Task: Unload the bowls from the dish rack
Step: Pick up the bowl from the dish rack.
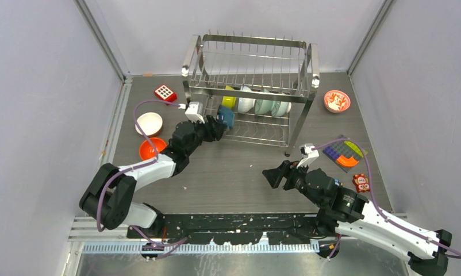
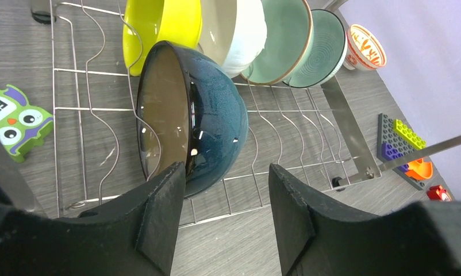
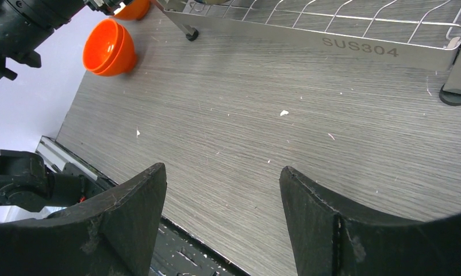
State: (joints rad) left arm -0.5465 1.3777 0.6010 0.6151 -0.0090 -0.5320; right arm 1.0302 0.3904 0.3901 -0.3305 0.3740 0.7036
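One grey wood-grain table (image 1: 239, 184) carries everything. The dish rack (image 1: 254, 39), a tall two-tier steel wire frame, stands at its far middle, and its base rail stamped SUS304 shows in the right wrist view.

The left arm (image 1: 142, 169) reaches forward to the near left end of the rack's lower tier. The right arm (image 1: 366, 215) lies low across the near right of the table.

The left gripper (image 2: 227, 172) is spread wide around the lower edge of a dark blue bowl (image 2: 211, 132) with a brown inside, which stands on edge on the lower wires. The right finger is apart from the bowl. Whether the left finger touches its rim I cannot tell. The right gripper (image 3: 222, 172) is also spread, with only bare tabletop between its fingers, well short of the rack.

Behind the blue bowl, a row stands on edge in the same tier: a lime-yellow bowl (image 2: 153, 26), a cream-white bowl (image 2: 239, 31), then two pale teal bowls (image 2: 283, 40) nested close together. On the table left of the rack sit a white bowl (image 1: 149, 123) and, nearer, an orange bowl (image 1: 152, 149). A red-and-white patterned bowl (image 1: 337, 101) sits right of the rack.

Flat toy bricks (image 1: 346, 152) lie near the right arm. A red block with white dots (image 1: 165, 93) lies by the rack's left end, and a green owl-faced piece (image 2: 12, 118) lies beside the lower wires.
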